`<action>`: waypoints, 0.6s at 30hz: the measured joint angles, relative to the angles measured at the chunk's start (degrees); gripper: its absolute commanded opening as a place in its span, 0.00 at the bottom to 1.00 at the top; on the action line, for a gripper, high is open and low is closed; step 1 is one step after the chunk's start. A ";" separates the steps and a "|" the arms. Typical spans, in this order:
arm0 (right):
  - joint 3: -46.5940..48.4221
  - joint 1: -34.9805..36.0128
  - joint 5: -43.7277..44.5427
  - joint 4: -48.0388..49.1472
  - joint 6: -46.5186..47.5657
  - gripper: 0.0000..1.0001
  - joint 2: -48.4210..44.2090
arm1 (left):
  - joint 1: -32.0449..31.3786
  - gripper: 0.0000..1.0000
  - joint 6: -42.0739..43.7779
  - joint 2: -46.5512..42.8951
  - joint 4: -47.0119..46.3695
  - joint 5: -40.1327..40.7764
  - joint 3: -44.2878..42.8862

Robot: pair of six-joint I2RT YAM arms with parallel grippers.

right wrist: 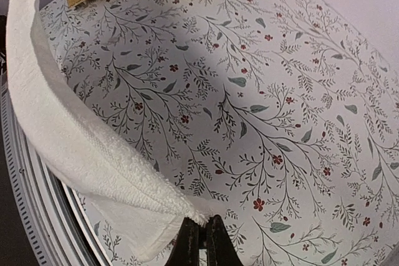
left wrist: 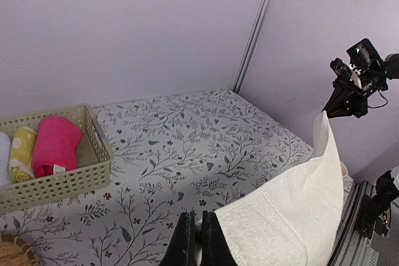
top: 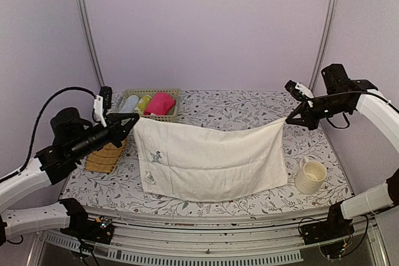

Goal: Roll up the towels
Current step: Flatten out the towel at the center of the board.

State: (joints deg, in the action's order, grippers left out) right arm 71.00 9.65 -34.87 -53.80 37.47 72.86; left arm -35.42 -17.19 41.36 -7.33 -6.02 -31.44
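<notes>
A: Fingers (left wrist: pixel 185 244) of the left gripper (top: pixel 132 118) are pressing together on one top corner of the cream towel (top: pixel 212 160); the right gripper (top: pixel 288 118) is pinching the other corner.
B: Why are they holding it up?
A: Probably they are stretching it flat, ready for rolling. Its lower edge is hanging clear of the table (top: pixel 237 107).
B: And the pink towel (top: pixel 160 103)?
A: It is sitting rolled in the basket (top: pixel 153 91).
B: Is any writing showing?
A: A small motif (top: pixel 156 157) and a tag (top: pixel 149 177) are showing, but both are too small to read.
</notes>
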 measured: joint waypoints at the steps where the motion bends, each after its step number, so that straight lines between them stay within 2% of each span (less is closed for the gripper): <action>1: 0.85 0.00 1.01 0.72 -0.42 0.04 4.17 | 0.22 0.00 -0.81 3.91 -0.33 0.96 -0.09; 5: 7.21 0.04 6.32 5.20 -3.06 0.08 23.98 | 3.28 0.00 -3.54 23.43 -0.46 3.39 -3.10; 7: 12.68 0.02 9.14 6.40 -4.70 0.16 34.60 | 5.05 0.03 -4.13 33.66 -0.57 4.98 -6.56; 9: 18.64 0.02 11.54 6.71 -6.32 0.29 42.60 | 6.45 0.25 -4.28 41.64 -0.61 6.25 -10.62; 11: 25.22 0.02 13.88 7.69 -8.09 0.35 48.78 | 8.02 0.38 -4.72 49.22 -0.37 7.10 -16.06; 14: 31.12 0.02 16.09 8.83 -10.69 0.39 52.02 | 9.75 0.46 -5.46 55.34 0.63 8.39 -21.57; 18: 29.03 -0.02 16.13 10.82 -12.04 0.40 49.20 | 9.88 0.47 -6.71 54.40 1.60 9.31 -21.24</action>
State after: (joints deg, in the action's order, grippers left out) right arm 100.03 9.63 -18.74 -42.98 25.43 122.06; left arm -25.54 -23.90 95.77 -5.74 3.29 -52.69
